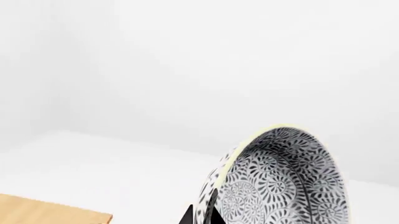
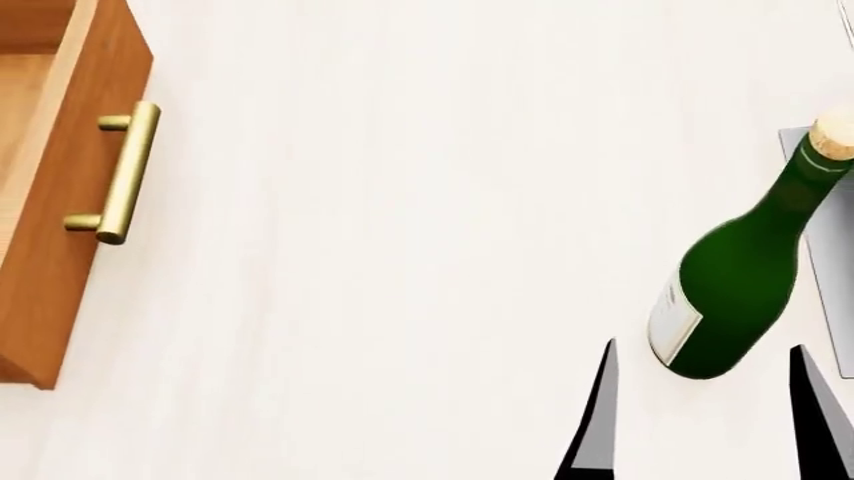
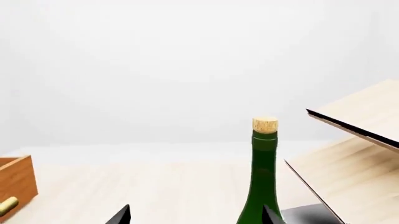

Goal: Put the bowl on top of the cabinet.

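Observation:
The bowl, white with a dense grey-blue floral pattern, is tipped on its side in the left wrist view, its inside facing the camera. My left gripper is shut on the bowl's rim, one black fingertip on each side of the wall. Neither the bowl nor the left gripper shows in the head view. The orange-brown cabinet with a brass bar handle stands at the far left, and its corner also shows in the right wrist view. My right gripper is open and holds nothing.
A green corked bottle stands just ahead of the right gripper, close to one fingertip. A pale plywood rack with a grey base is beyond it at the right. A tan wooden edge lies to the left of the bowl.

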Available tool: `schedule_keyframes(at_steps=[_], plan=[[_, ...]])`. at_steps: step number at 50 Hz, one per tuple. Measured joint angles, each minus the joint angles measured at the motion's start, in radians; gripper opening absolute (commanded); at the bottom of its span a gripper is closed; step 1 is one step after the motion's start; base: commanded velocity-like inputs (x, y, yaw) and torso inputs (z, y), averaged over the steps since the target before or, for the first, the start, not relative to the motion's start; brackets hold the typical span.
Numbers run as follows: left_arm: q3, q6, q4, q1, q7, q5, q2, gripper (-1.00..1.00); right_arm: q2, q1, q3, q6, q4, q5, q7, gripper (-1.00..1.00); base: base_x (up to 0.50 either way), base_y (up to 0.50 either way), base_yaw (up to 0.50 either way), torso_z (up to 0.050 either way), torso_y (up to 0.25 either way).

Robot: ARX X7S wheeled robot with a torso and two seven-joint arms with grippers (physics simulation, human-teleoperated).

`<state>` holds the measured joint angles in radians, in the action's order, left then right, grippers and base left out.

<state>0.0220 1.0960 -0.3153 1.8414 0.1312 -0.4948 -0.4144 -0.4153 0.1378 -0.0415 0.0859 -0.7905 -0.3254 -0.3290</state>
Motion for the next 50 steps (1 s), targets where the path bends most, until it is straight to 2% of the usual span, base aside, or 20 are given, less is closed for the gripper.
schedule_keyframes(at_steps=[10,25,37,50], plan=[[-0.133,-0.052,-0.051,0.016,0.134,0.034,-0.009,-1.0,-0.003,0.0,0.002,-0.001,0.001,-0.003,-0.004,1.0,0.0,0.0,0.0,-0.022,0.25],[-0.255,-0.035,-0.055,0.013,0.226,0.03,-0.038,-1.0,-0.008,-0.001,-0.001,0.0,0.004,-0.003,-0.009,1.0,0.0,0.0,0.0,-0.022,0.25],[-0.323,-0.02,-0.059,-0.007,0.271,0.031,-0.073,-1.0,-0.009,-0.004,-0.008,-0.001,0.009,0.001,-0.011,1.0,0.0,0.0,0.0,0.0,0.0],[-0.445,-0.012,-0.118,-0.035,0.337,0.025,-0.093,-1.0,-0.01,-0.008,-0.019,0.0,0.017,0.01,-0.015,1.0,0.0,0.0,0.0,0.0,0.0]])
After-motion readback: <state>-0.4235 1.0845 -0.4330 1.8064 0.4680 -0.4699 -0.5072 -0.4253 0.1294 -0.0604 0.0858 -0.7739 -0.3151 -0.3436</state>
